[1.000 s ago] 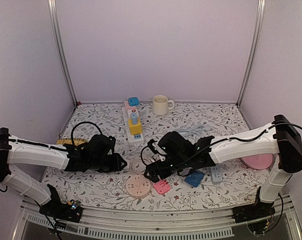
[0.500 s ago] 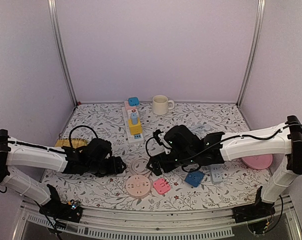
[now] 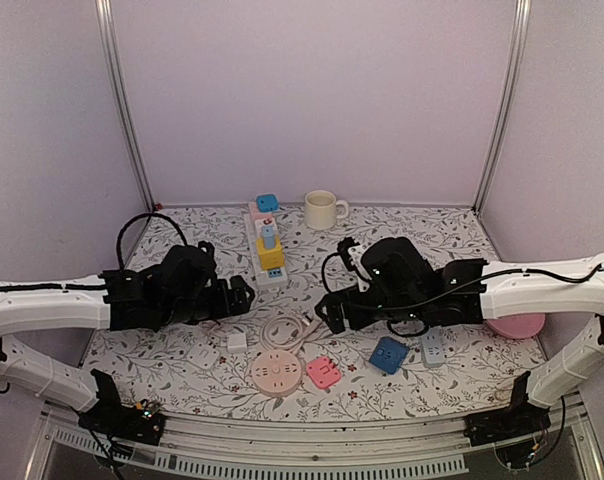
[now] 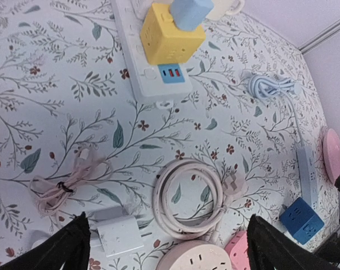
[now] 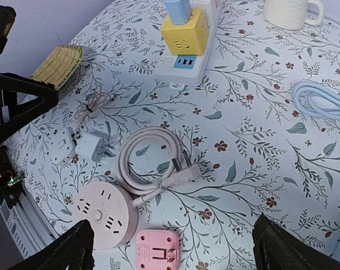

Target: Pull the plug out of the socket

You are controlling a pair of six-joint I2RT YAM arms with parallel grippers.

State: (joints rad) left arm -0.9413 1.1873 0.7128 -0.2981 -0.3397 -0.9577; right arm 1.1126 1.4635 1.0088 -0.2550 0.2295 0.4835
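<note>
Left tool (image 4: 170, 247) and right tool (image 5: 175, 247) are hovering spread, empty, short of the yellow socket cube (image 3: 271, 256) carrying the blue plug (image 3: 268, 236); pulling unbraced, you're risking lifting the cube too.

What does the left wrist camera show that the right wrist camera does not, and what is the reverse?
Only the left wrist view shows the blue cube socket and the edge of the pink plate. Only the right wrist view shows the yellow ribbed object. Both show the yellow cube adapter plugged on the white power strip, the coiled white cable, the round pink socket and the pale blue cable.
</note>
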